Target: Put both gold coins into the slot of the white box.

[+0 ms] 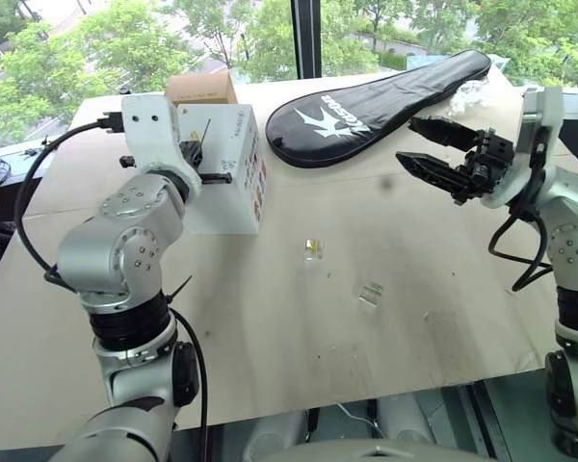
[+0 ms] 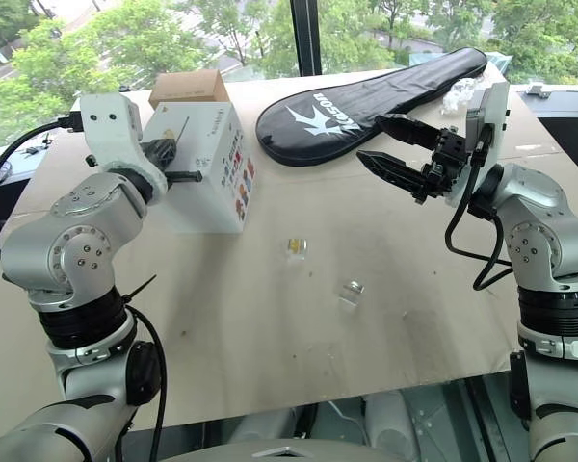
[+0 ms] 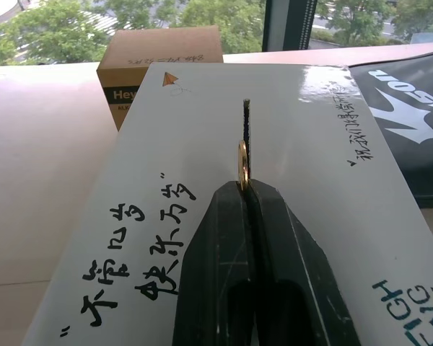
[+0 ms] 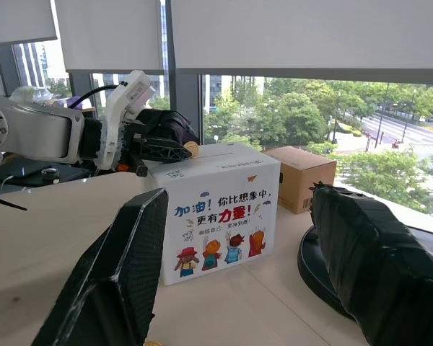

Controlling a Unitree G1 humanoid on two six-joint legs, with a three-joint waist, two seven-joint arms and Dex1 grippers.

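Pinching one gold coin (image 3: 242,165) on edge, the left gripper (image 3: 243,189) is hovering it at the slot (image 3: 246,128) atop the white box (image 1: 226,173). Right of that box, the right gripper (image 1: 426,144) is hanging spread wide and empty, above two small clear pieces (image 1: 312,249) lying on the table (image 1: 270,337).

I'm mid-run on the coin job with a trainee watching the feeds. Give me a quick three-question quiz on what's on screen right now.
1. True or false: the left gripper is shut on a gold coin right at the slot of the white box.
2. How does the right gripper stand? A: open, holding nothing, above the table. B: shut on a coin. C: resting on the white box.
3. Fill in: behind the white box stands a smaller ___ cardboard box.

Key: 1 true; 2 A; 3 brown.
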